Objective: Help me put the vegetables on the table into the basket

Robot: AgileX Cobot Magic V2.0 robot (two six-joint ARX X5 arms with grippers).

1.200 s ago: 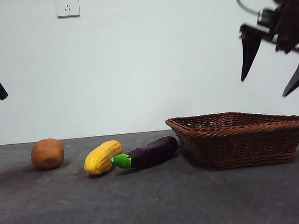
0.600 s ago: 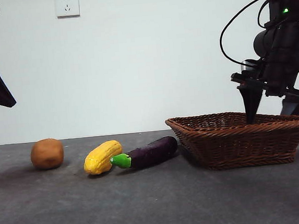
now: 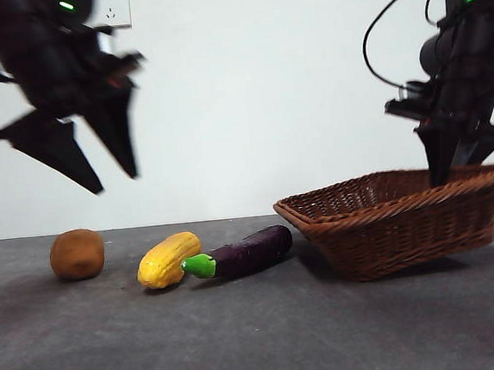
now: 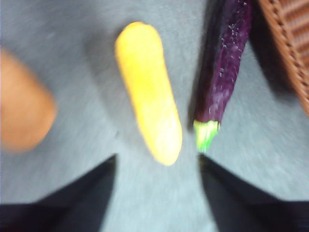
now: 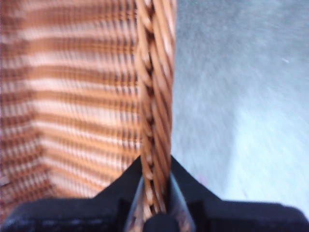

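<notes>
Corn and eggplant lower centre on table, potato lower left. Left gripper upper left, spread wide, empty: centre over corn, drop straight. Right gripper pinched on basket rim, right side tilted up: hold steady.

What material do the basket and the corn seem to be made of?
Basket: woven wicker, reddish-brown, slightly glossy; its braided rim strands show where the right gripper clamps it. Corn: probably plastic or foam, since its yellow skin looks bumpy, with molded kernel-like lumps.
</notes>
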